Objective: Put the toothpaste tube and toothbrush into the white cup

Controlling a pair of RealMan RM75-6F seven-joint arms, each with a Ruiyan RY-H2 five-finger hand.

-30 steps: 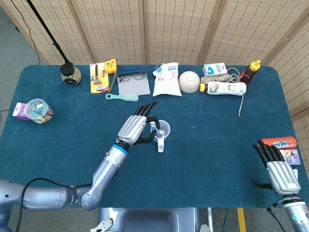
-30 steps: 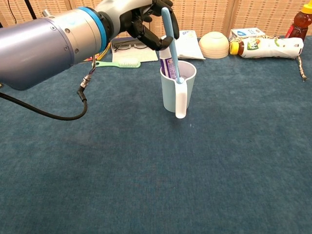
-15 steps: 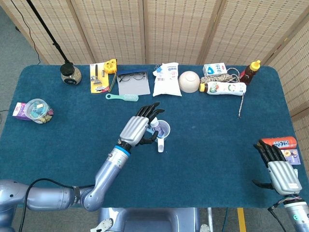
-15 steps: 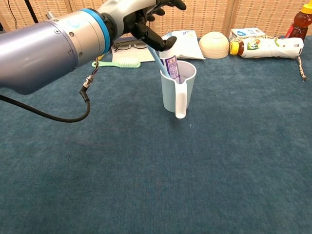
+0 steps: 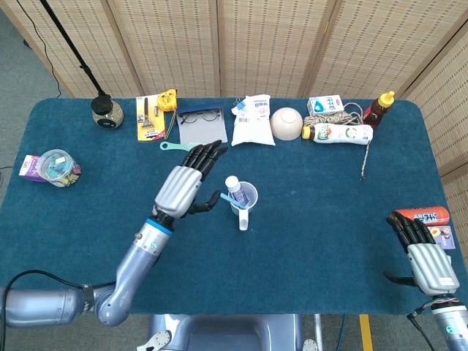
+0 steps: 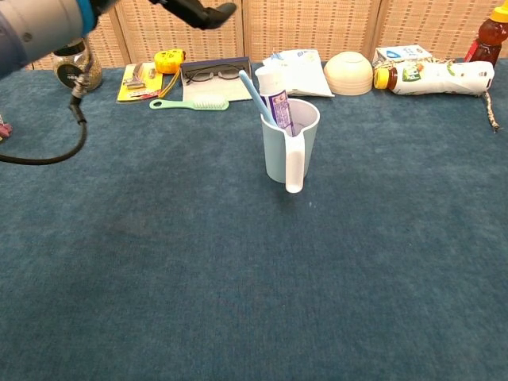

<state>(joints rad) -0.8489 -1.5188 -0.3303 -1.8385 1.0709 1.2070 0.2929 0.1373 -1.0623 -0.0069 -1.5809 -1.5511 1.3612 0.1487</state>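
White cup stands mid counter, handle toward the robot; toothpaste tube and toothbrush both sit inside it, leaning toward the left hand's side. Left hand hovers just beside the cup, fingers spread, holding nothing, not touching it. Right hand is well apart from the cup at the counter's near edge, fingers apart, empty, next to a red can. Behind the cup: green hairbrush, glasses on a dark case, white pouch, bowl, bottle with rope, sauce bottle. Nothing lies between the cup and the left hand. Chest view shows the tube's purple print and the brush handle sticking above the rim; the left hand is only fingertips at the top edge there, the right hand not at all.
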